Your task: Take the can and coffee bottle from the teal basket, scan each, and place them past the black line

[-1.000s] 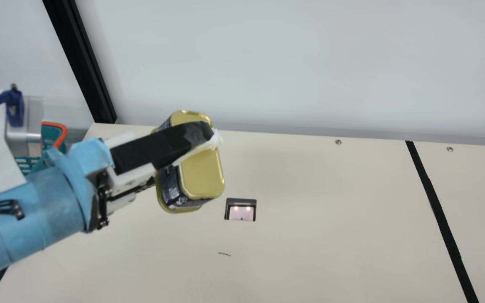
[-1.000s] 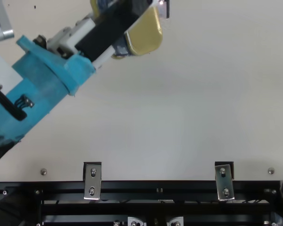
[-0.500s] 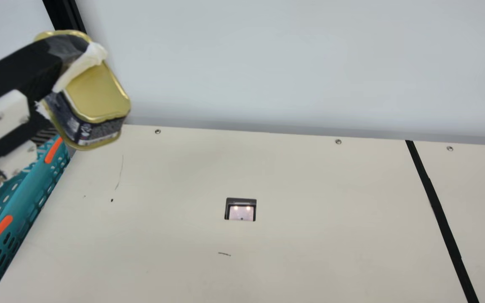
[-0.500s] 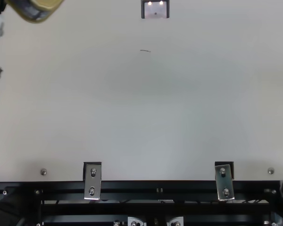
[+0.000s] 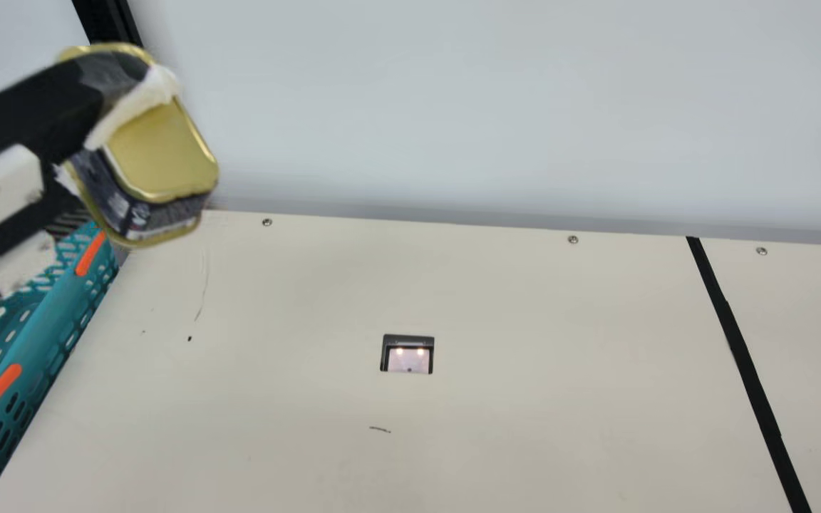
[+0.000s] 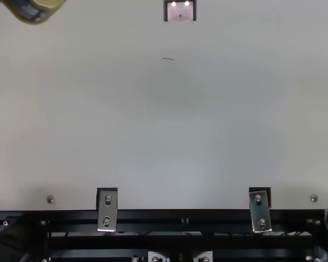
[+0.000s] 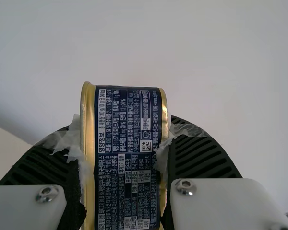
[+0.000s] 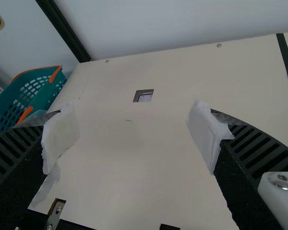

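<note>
High at the left of the main view, my left gripper (image 5: 115,132) is shut on the gold-and-navy can (image 5: 164,153), which is tilted in the air. In the top view the can (image 6: 35,8) shows at the upper left corner. The left wrist view has the can (image 7: 128,158) pinched between both fingers of my left gripper (image 7: 126,143), its printed label facing the camera. My right gripper (image 8: 134,136) stands open with nothing between its white-wrapped fingers. The teal basket (image 5: 40,306) is at the table's left side, partly behind the left arm. I cannot make out its contents.
The scanner window (image 5: 409,358) is set in the middle of the cream table (image 5: 524,399). A black line (image 5: 738,342) crosses the table at the right. A pale wall stands behind, with a black post (image 5: 107,21) at the left. Metal brackets (image 6: 107,210) sit along the near edge.
My left gripper has swung left and upward with the can, from near the scanner to above the basket's side, moving only slightly in the last half second. More of the basket is visible.
</note>
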